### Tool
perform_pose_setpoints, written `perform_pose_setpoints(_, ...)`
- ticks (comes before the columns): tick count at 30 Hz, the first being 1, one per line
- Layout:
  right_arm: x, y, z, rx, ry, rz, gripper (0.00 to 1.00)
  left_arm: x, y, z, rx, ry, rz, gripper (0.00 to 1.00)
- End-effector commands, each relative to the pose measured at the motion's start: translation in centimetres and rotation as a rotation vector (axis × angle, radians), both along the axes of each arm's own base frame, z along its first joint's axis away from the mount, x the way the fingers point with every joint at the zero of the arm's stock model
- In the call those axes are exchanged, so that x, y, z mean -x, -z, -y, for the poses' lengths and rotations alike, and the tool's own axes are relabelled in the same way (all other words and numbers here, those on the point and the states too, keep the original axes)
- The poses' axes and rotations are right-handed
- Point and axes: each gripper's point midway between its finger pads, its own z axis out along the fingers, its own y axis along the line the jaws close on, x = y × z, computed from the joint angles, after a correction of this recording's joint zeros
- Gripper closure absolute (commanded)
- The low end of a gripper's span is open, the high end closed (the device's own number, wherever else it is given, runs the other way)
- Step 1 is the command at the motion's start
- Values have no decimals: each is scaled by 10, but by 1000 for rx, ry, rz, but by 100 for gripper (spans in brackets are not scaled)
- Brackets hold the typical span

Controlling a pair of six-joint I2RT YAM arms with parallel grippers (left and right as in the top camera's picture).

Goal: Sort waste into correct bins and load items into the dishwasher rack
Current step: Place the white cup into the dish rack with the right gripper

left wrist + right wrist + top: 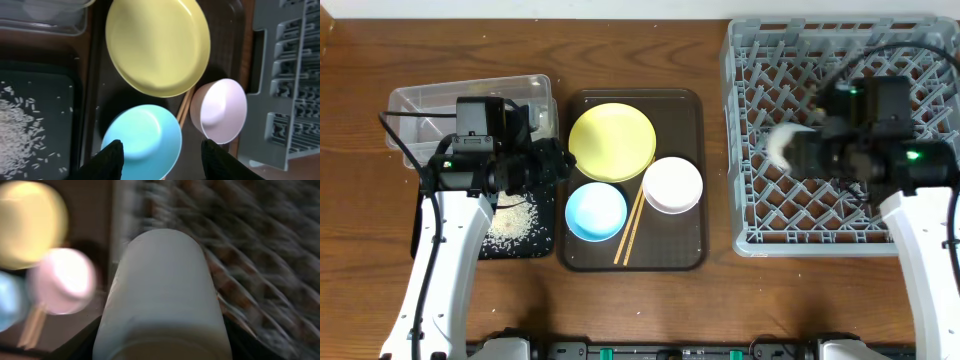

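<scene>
Overhead view shows me the right gripper [800, 150] above the left part of the dishwasher rack [745, 60], its fingers clamped on the small pale cup [782, 145], which lies roughly sideways. As far as I can judge, the cup hangs over the lattice floor and does not rest on it. In the right wrist view the cup fills the frame, but the picture is smeared. I cannot tell how near the pegs are, or which way the mouth faces.

The left gripper [162, 160] has its 2 fingers about half open and holds nothing. It hovers over the left edge of the brown tray, up and left of the light blue bowl [142, 137]. The yellow plate [611, 141], the white bowl [672, 185] and the chopsticks [630, 228] sit on the brown serving tray [685, 250]. The rice [513, 222] lies on the black tray [525, 248], beside the clear tub [420, 100].

I take the step in hand to be seating the cup in the rack. To do it well, I would first confirm where the mouth points, then turn the wrist so the mouth goes down. Next I would lower the cup slowly into a gap between pegs near the rack's left wall. I would loosen the fingers only once the rim sits flat on the lattice, because a tilted drop could roll it. I would hold the left arm back from the blue bowl until the right is clear
</scene>
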Motion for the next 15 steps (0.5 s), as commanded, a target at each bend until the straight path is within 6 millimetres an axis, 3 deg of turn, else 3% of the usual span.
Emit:
perform_pose_setpoints(1,3,-3,56,137,209,-10,99,-1,-2,-7,-38,-3,18,47)
perform_pose_setpoints(8,7,4,107,131,372,-36,99,1,-1,-6,-38,-2,6,47)
perform_pose_setpoints(15,17,40,119,124,402,-190,99,2,-1,-6,-38,-2,3,47)
